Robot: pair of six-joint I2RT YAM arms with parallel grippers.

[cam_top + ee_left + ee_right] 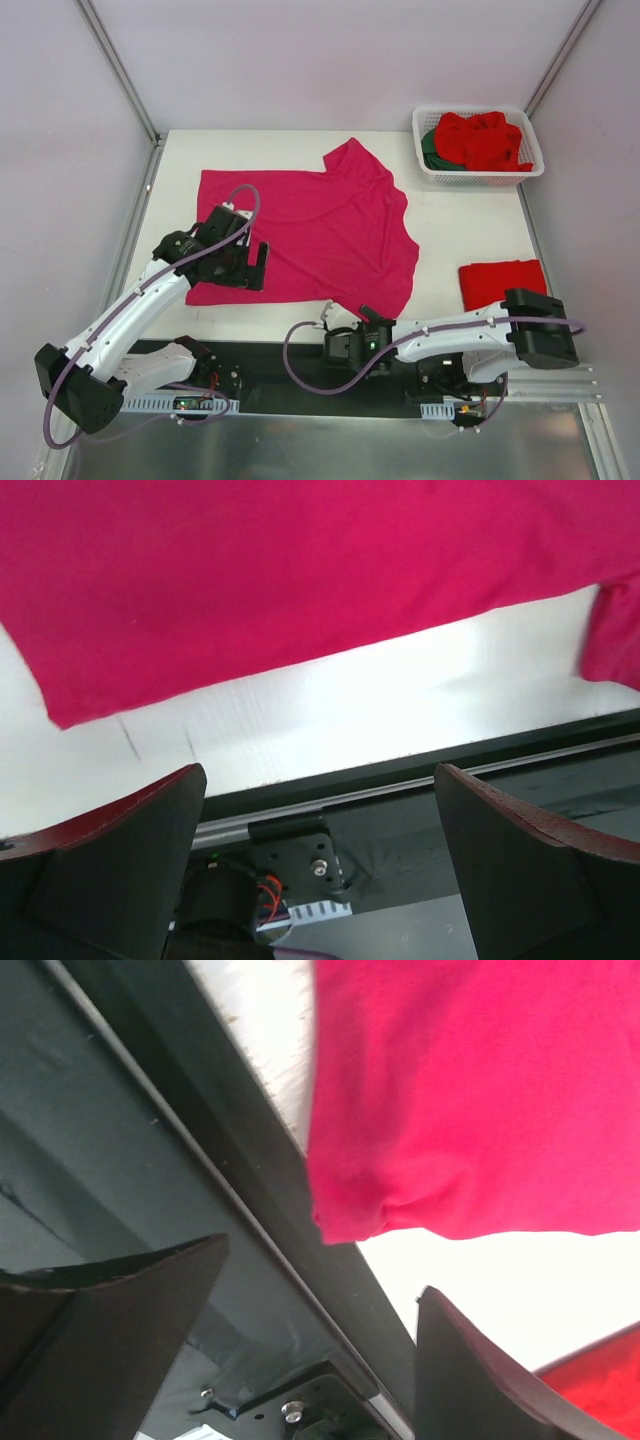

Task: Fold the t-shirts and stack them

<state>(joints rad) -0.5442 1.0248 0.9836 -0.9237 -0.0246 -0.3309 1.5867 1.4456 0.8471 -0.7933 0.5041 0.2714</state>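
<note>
Fig.: both arms at near hem of magenta-pink short-sleeved cloth t-shirt (310, 230), spread flat on white table (450, 225), long axis running L–R across both arms. Left gripper (252, 266): jaws wide apart, empty; hem edge lies just ahead of its fingers, w/ a strip of bare table between. Right gripper (325, 1270): jaws apart, nothing clamped; shirt's near corner hangs just ahead of it at the table's near edge. Each arm is nearer its own hem corner, so next fold prob. needs both pinching there. Bright red folded cloth t-shirt (503, 282) sits well off right gripper's outer side; white slotted plastic basket (480, 177) far beyond.
</note>
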